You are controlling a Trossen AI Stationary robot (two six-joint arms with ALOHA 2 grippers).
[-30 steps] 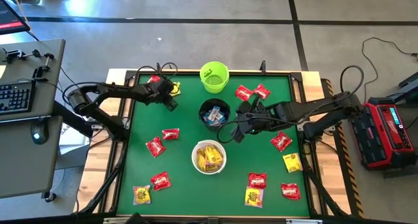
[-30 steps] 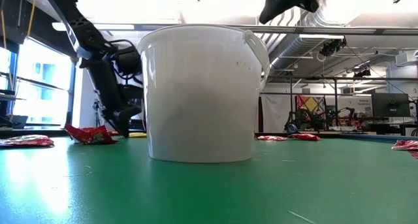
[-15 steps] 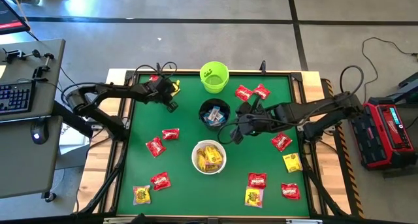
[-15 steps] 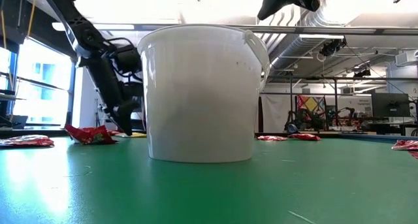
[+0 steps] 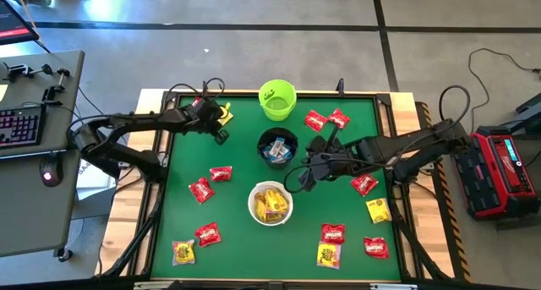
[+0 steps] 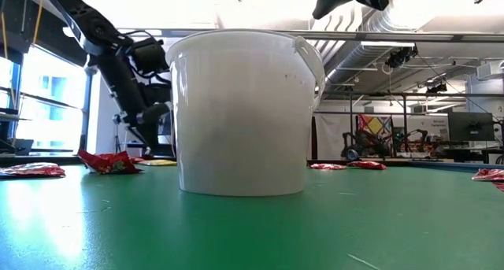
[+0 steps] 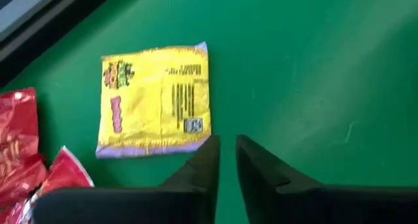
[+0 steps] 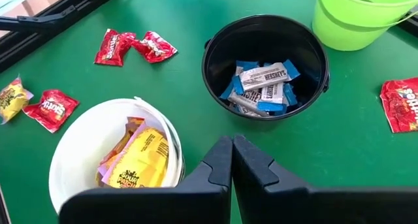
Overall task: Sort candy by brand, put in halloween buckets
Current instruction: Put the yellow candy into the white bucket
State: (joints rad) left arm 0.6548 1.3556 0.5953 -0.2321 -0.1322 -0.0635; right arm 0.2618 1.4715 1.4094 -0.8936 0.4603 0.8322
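Observation:
Three halloween buckets stand down the table's middle: lime green (image 5: 277, 100) at the far edge, black (image 5: 277, 146) holding blue-and-white candy (image 8: 261, 87), and white (image 5: 270, 204) holding yellow packets (image 8: 140, 162). My left gripper (image 5: 221, 138) hovers near the far left corner. Its fingers (image 7: 212, 155) stand a narrow gap apart with nothing between them. A yellow packet (image 7: 157, 100) lies flat on the green mat just beyond their tips, red packets (image 7: 19, 152) beside it. My right gripper (image 8: 232, 145) is shut and empty, hanging above the mat between the black and white buckets.
Loose red packets (image 5: 200, 189) (image 5: 364, 183) and yellow packets (image 5: 378, 210) (image 5: 183, 252) lie scattered over the left, right and near parts of the mat. Two red packets (image 5: 326, 118) lie right of the green bucket. A raised frame (image 5: 169, 155) rims the table.
My left gripper has risen off the mat beside the yellow packet, which stays lying flat where it was.

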